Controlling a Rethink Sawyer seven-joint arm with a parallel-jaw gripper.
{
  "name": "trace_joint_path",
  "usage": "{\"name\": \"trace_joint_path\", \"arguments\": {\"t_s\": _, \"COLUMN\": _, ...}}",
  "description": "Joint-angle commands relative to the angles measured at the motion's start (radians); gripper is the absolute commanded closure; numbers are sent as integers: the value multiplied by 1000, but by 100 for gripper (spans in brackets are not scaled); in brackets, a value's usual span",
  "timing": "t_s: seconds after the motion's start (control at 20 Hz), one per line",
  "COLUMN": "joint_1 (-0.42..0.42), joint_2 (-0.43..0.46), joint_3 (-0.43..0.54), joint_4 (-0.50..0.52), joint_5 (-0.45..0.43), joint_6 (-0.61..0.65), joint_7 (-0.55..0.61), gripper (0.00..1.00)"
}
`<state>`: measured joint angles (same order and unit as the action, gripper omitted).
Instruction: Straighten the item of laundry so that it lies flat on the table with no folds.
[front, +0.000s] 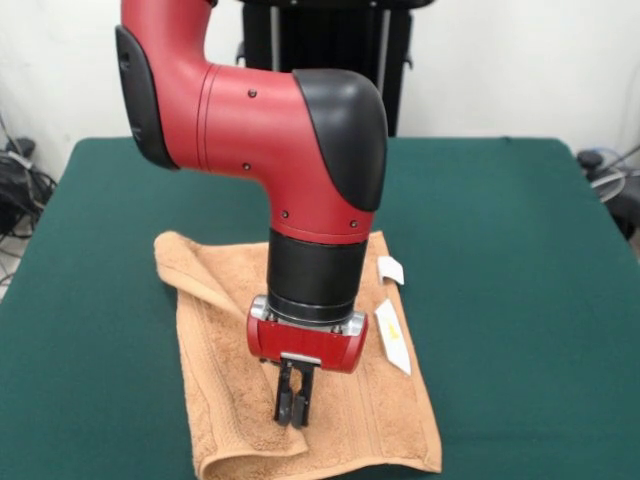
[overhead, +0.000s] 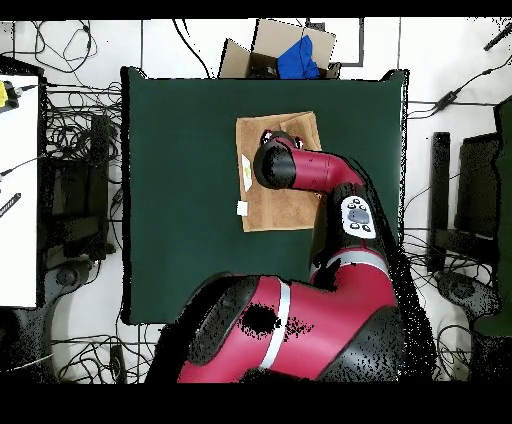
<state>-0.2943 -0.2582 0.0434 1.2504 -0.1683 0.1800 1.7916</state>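
- Step in hand, by judgement: fingers closed on the towel (front: 300, 400), with a folded-over layer not yet opened out.
- Towel lying on the green desk (front: 520, 300), toward the desk edge nearest the front camera; in the overhead view, in the upper middle of the desk, well clear of both side edges.
- Not flat: one flap doubled over along the side at picture left in the front view, with a raised ridge running from the far corner toward the near edge, and a rolled lip at the near left corner.
- White tags (front: 392, 335) at the towel's picture-right edge, one small, one longer with a yellow mark.
- Tool (front: 293, 407) pointing down at a tilt over the near half of the towel, fingers drawn close together, almost shut, on the folded flap; tips at the cloth.
- Arm reaching out from the base over the desk, elbow bent, wrist tilted; in the overhead view, covering much of the towel.
- Next move, by judgement: a low pull of the folded flap outward to picture left to lay it open.
- Risk: catching both layers and dragging the whole towel instead of unfolding it.
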Motion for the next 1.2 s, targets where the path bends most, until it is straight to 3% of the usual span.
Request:
{"name": "trace_joint_path", "arguments": {"t_s": 0.05, "joint_1": 1, "joint_2": -8, "joint_3": 5, "joint_4": 102, "joint_5": 21, "joint_6": -30, "joint_7": 181, "gripper": 100}}
{"name": "trace_joint_path", "arguments": {"t_s": 0.3, "joint_1": 0, "joint_2": -42, "joint_3": -1, "joint_4": 126, "joint_5": 16, "joint_6": -20, "joint_7": 176, "gripper": 100}}
{"name": "trace_joint_path", "arguments": {"t_s": 1.2, "joint_1": -5, "joint_2": -12, "joint_3": -75, "joint_4": 86, "joint_5": -30, "joint_6": -54, "joint_7": 132, "gripper": 100}}
